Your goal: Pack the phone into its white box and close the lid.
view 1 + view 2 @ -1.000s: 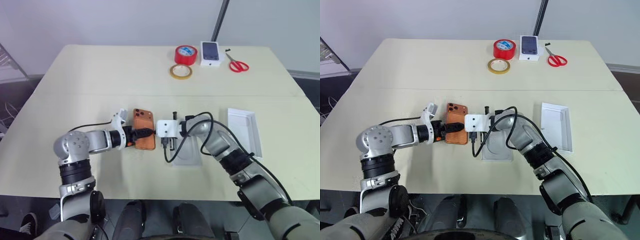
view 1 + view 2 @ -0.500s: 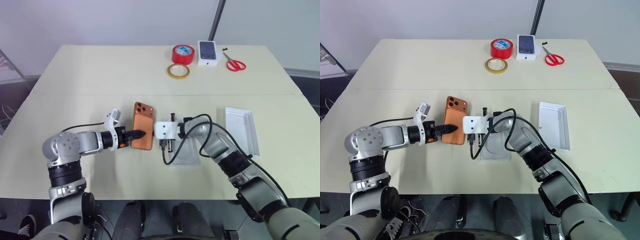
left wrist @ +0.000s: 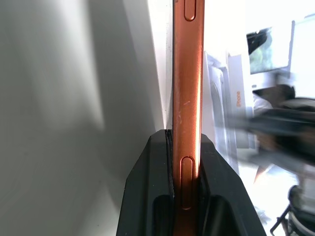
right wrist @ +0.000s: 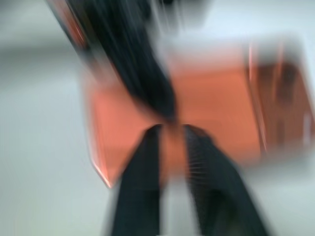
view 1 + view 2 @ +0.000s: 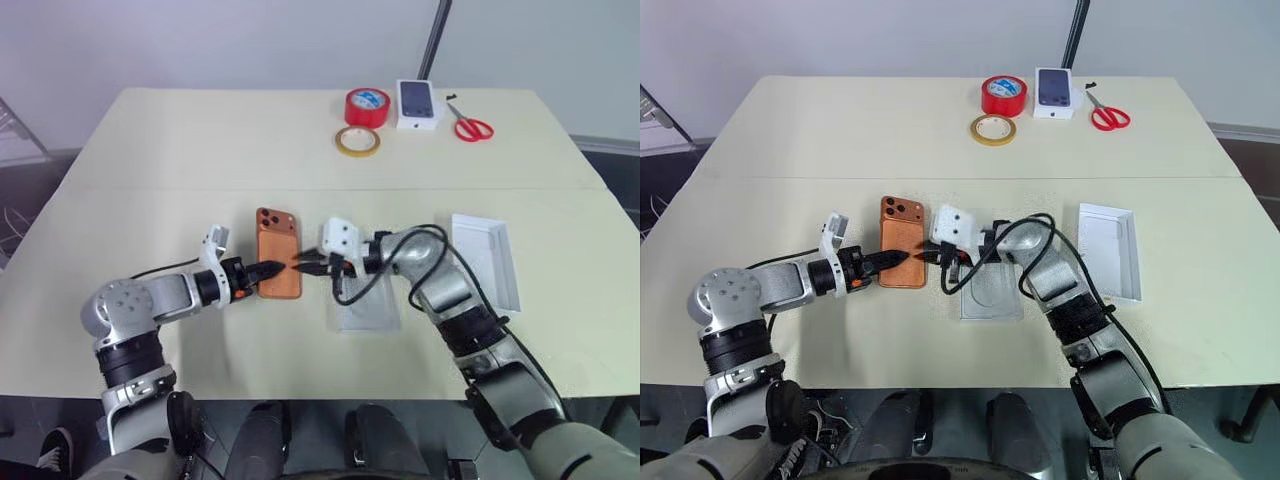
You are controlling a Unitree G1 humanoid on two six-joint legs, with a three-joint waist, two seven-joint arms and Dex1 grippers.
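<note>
The phone, orange-copper with its back and camera cluster up, hangs just above the table's middle. My left gripper is shut on its left long edge; the left wrist view has that thin edge clamped between the fingers. My right gripper points left at the phone's right edge, its fingers a little apart, open. In the blurred right wrist view the phone lies just beyond them. A shallow white rimmed tray lies open side up at the right; it is the lid.
A shallow white box base lies under my right hand, with a black cable looping over it. At the table's far edge are a red tape roll, a yellow tape ring, a box printed with a phone and red scissors.
My left gripper closed on the phone's left edge. My right gripper rose from over the box base, turned to point left at the phone and opened its fingers.
</note>
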